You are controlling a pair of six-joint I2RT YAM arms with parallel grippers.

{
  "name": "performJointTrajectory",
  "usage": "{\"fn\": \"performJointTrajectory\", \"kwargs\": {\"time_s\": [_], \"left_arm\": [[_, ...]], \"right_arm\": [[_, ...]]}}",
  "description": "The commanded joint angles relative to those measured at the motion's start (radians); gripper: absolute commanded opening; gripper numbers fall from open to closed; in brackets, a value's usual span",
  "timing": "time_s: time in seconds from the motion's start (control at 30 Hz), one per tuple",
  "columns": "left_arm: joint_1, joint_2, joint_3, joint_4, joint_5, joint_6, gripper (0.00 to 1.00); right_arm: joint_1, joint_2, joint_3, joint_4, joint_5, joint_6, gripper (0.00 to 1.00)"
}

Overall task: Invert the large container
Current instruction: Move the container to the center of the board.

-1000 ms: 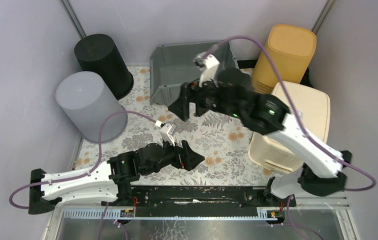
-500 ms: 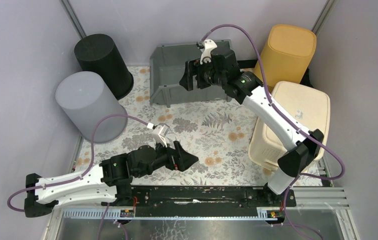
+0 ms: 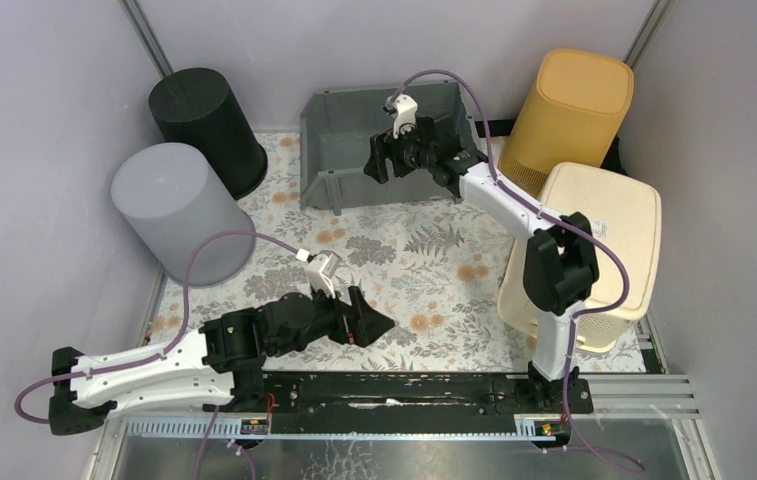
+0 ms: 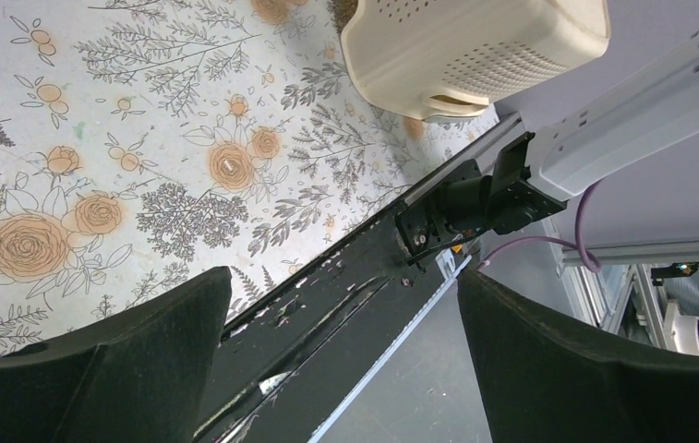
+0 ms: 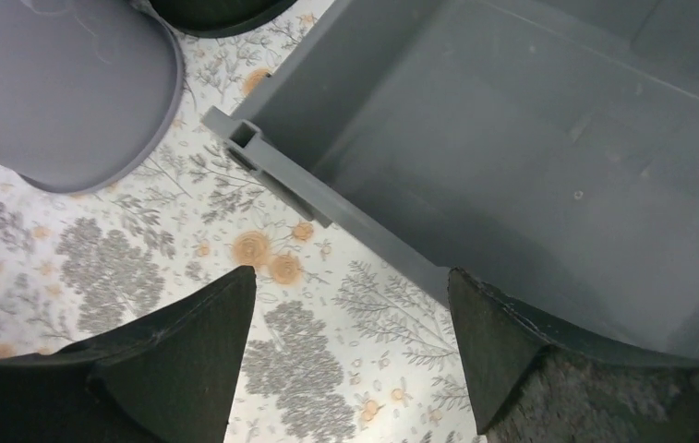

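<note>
Nearest me, along the rail (image 3: 394,385), the left arm lies folded. The left gripper (image 3: 376,320) hangs well above the mat (image 3: 424,260), its jaws wide apart with nothing between them. On its wrist view I see the floral print, the rail, a corner of the basket (image 4: 475,46) and the right arm's base.

The basket sits upside down on the right side of the mat, beside the right arm's base. Across from it on the left stands the grey tub (image 3: 169,205), also bottom up.

Further back, the right arm reaches to the bin (image 3: 344,130) with its elbow bent. The bin stands open side up at the rear middle of the mat, its floor bare. The right gripper (image 5: 350,275) is at the bin's front wall with jaws apart. On its wrist view one finger is over the mat and the other over the bin's inside, the rim running under that second finger. I cannot tell whether either finger touches the wall.

At the very back the yellow tub (image 3: 569,100) stands right of the bin, and the black tub (image 3: 199,110) stands in the left corner.
</note>
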Motion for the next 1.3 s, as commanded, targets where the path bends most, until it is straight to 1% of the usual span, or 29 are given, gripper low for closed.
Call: {"fn": "performJointTrajectory", "kwargs": {"time_s": [0.0,0.17,0.33,0.43,0.5,0.6,0.67,0.77,0.87,0.93,1.0,1.03,1.17,1.27], "left_arm": [[-0.004,0.017,0.035,-0.014,-0.001,0.015,1.00],[-0.004,0.044,0.031,0.003,0.001,0.017,1.00],[-0.004,0.084,0.046,0.021,0.015,0.029,1.00],[-0.004,0.097,0.053,0.030,0.028,0.030,1.00],[-0.004,0.102,0.051,0.043,0.033,0.026,1.00],[-0.004,0.112,0.051,0.069,0.049,0.019,1.00],[-0.004,0.122,0.051,0.075,0.055,0.016,1.00],[-0.004,0.123,0.048,0.075,0.060,0.012,1.00],[-0.004,0.113,0.044,0.078,0.058,0.008,1.00],[-0.003,0.109,0.043,0.080,0.060,0.006,1.00],[-0.004,0.106,0.043,0.080,0.063,0.004,1.00],[-0.006,0.106,0.043,0.080,0.064,0.001,1.00],[-0.015,0.098,0.045,0.081,0.069,-0.006,1.00],[-0.024,0.085,0.048,0.081,0.071,-0.010,1.00]], "right_arm": [[-0.019,0.022,0.001,0.141,-0.079,-0.172,0.83],[-0.020,0.046,-0.028,0.156,-0.079,-0.303,0.83],[-0.019,0.071,-0.027,0.092,-0.086,-0.414,0.83],[-0.020,0.089,-0.009,0.012,-0.093,-0.480,0.83],[-0.020,0.124,0.034,-0.074,-0.101,-0.531,0.83],[-0.020,0.182,0.114,-0.182,-0.065,-0.583,0.83],[-0.020,0.206,0.151,-0.224,-0.041,-0.600,0.83],[-0.020,0.207,0.156,-0.247,-0.025,-0.601,0.81],[-0.020,0.169,0.104,-0.226,-0.007,-0.577,0.74],[-0.020,0.144,0.086,-0.224,0.013,-0.553,0.66],[-0.019,0.119,0.077,-0.232,0.021,-0.524,0.55],[-0.019,0.105,0.072,-0.236,0.020,-0.507,0.52],[-0.007,0.038,0.050,-0.235,0.026,-0.418,0.47],[0.021,0.004,0.053,-0.268,0.051,-0.352,0.45]]}}
